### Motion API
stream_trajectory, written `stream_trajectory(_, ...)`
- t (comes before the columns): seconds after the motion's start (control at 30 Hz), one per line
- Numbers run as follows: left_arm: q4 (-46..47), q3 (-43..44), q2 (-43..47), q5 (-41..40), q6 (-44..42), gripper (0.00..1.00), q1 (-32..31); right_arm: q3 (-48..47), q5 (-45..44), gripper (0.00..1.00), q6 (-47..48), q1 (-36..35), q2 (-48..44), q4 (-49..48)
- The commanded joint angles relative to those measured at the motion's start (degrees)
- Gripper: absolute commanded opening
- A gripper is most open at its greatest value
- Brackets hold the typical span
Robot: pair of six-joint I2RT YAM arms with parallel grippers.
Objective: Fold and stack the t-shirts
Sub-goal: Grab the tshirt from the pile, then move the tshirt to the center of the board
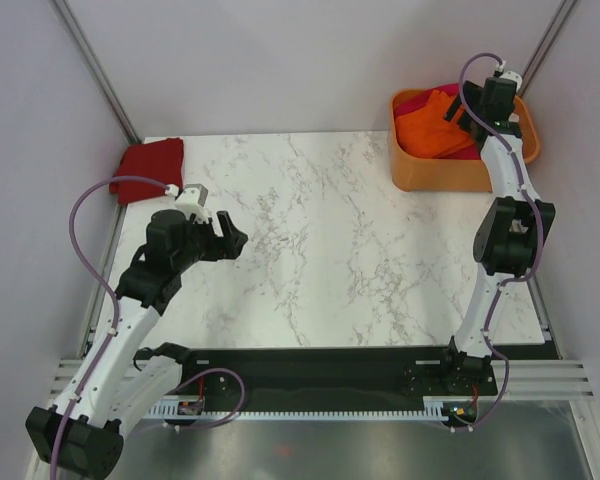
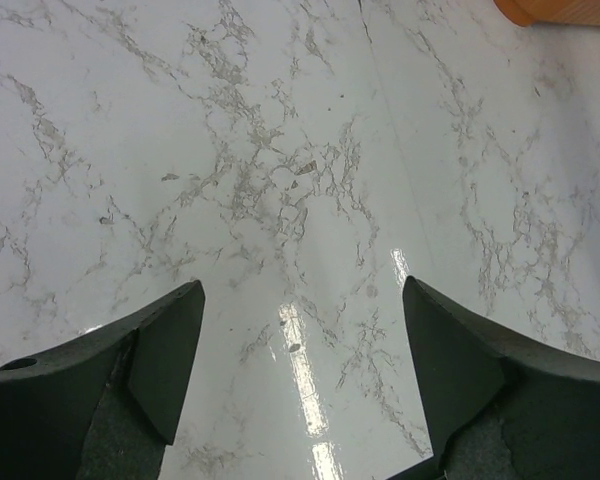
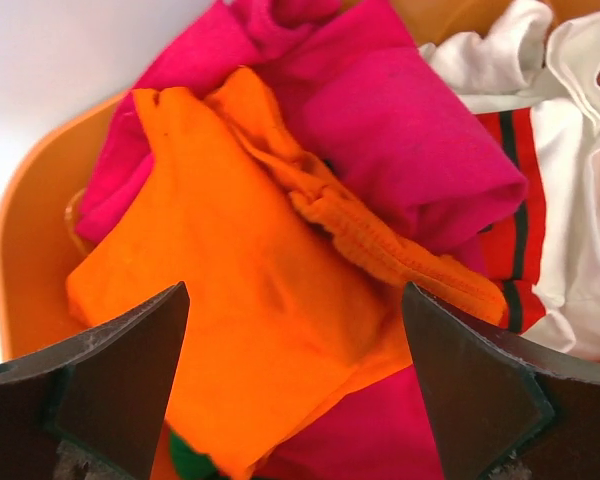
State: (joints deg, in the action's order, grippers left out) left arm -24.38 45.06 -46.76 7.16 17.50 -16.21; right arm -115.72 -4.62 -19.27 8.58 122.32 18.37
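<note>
- Table [image 1: 330, 250]: glossy white marble top, with plain grey walls [image 1: 280, 60] on the left, back and right.
- Far-left corner: red tee [image 1: 150, 168], folded flat right at the table edge.
- A wide stretch of marble lies between the red tee and the basket [image 1: 450, 178], which sits at the far-right corner.
- In the basket: orange tee [image 3: 240, 300] on top, magenta tee [image 3: 400, 130] under and behind it, white tee [image 3: 570, 100] with red-green stripes on the right.
- Left arm: elbow bent, reaching over the table's left side. Left gripper [image 2: 302, 290] is angled down at the marble, released, jaws wide, holding nothing.
- Right arm: stretched to the far corner. Right gripper [image 3: 295, 290] hangs over the orange tee, released, jaws wide, gripping nothing.
</note>
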Motion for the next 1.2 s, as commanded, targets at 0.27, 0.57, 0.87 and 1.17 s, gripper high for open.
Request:
stream_trajectory(0.27,-0.8,2.7,-1.0,-2.2,-2.6,0.87,-0.2,-4.9,2.0,0.49,-0.3,0.5,4.7,-1.6)
stream_trajectory(0.57,-0.9,2.8,-0.6,-2.5,-2.8,0.86,-0.2,-13.2,7.8,0.0,-2.3,0.0,-1.4,-1.0)
stream_trajectory(0.87,-1.8,3.1,0.7,-4.8,-2.7,0.85,-0.2,-26.6,18.9,0.0,-17.9,-3.4,-18.9,-24.2)
stream_trajectory(1.17,-2.4,3.3,1.0,-6.5,-2.8,0.85,-0.2,-34.3,22.7,0.0,-37.2,-4.4,-19.8,-37.4)
